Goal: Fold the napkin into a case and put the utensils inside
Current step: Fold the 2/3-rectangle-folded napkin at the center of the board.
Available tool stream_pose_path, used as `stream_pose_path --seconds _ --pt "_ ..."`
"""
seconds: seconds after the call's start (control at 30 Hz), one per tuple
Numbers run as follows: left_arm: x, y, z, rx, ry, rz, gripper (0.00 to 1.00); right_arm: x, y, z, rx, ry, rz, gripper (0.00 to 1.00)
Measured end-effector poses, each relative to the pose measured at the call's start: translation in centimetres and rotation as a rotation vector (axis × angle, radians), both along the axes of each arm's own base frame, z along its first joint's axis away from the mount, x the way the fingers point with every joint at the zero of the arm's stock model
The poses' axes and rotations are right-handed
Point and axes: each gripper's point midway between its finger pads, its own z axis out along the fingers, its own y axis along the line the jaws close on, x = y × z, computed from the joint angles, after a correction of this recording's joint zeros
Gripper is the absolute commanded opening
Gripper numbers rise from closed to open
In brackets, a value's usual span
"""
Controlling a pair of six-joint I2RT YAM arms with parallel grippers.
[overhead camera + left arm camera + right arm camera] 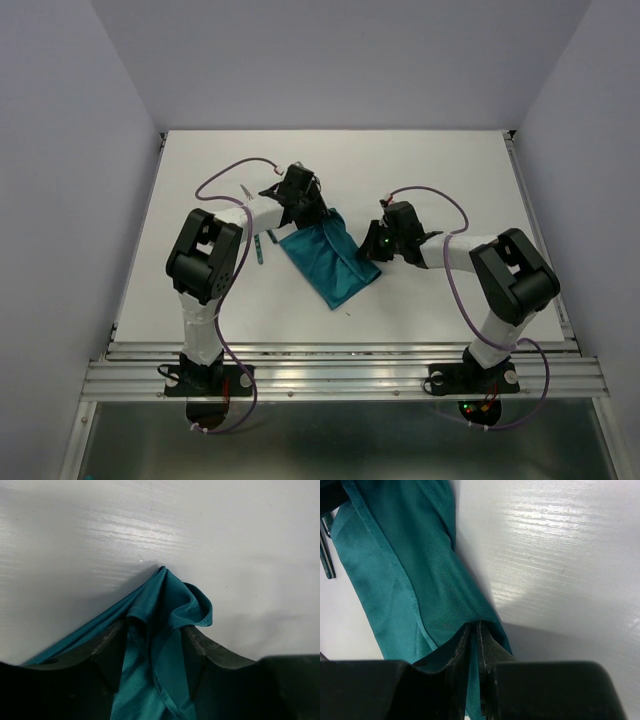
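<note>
The teal-green napkin [330,262] lies as a slanted folded band between my two grippers. My left gripper [305,205] is at its far corner. In the left wrist view its jaws [155,630] stand apart with the bunched, looped corner of the napkin [165,595] between them. My right gripper [372,243] is at the napkin's right edge. The right wrist view shows that gripper [476,630] pinched shut on a thin fold of the napkin [395,555]. A teal-handled utensil [258,248] lies left of the napkin, by the left arm. Utensil handles [326,560] show at the right wrist view's left edge.
The white table [450,180] is walled in by pale panels at the left, the right and the back. A metal rail [340,375] runs along the near edge, where both arm bases are bolted. Purple cables loop over each arm.
</note>
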Motion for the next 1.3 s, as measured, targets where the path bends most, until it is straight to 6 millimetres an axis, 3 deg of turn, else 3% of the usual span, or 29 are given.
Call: stream_pose_path --seconds 0.4,0.5,0.63,0.73,0.83,0.9,1.03,1.1,1.23,1.3 --pt "0.1 -0.1 0.0 -0.004 -0.003 -0.009 0.00 -0.2 0.1 0.0 -0.002 0.001 0.005 0.16" --pt "0.2 0.1 0.0 -0.004 -0.005 -0.013 0.00 -0.4 0.0 0.0 -0.013 0.006 0.014 0.24" --pt "0.1 0.1 0.0 -0.020 -0.004 -0.041 0.00 -1.1 -0.5 0.5 -0.053 0.017 0.042 0.45" --pt "0.0 0.4 -0.3 -0.035 -0.005 -0.070 0.00 -1.4 -0.9 1.4 -0.080 0.011 0.051 0.49" --pt "-0.1 0.5 -0.6 -0.051 -0.008 -0.094 0.00 -1.0 -1.0 2.7 -0.094 -0.004 0.044 0.47" --pt "-0.4 0.6 -0.9 -0.065 -0.006 -0.111 0.00 0.1 -0.6 4.0 -0.090 -0.031 0.031 0.40" --pt "-1.3 0.9 -1.9 -0.088 0.011 -0.140 0.00 3.6 0.8 7.1 -0.060 -0.091 -0.023 0.26" --pt "-1.6 0.9 -2.2 -0.096 0.014 -0.151 0.00 5.5 1.7 8.3 -0.038 -0.115 -0.046 0.25" --pt "-1.8 1.0 -2.5 -0.114 0.007 -0.165 0.00 8.6 3.4 8.1 -0.020 -0.114 -0.070 0.21" --pt "-1.8 0.9 -2.5 -0.121 0.003 -0.171 0.00 9.9 4.2 6.8 -0.023 -0.094 -0.071 0.20"
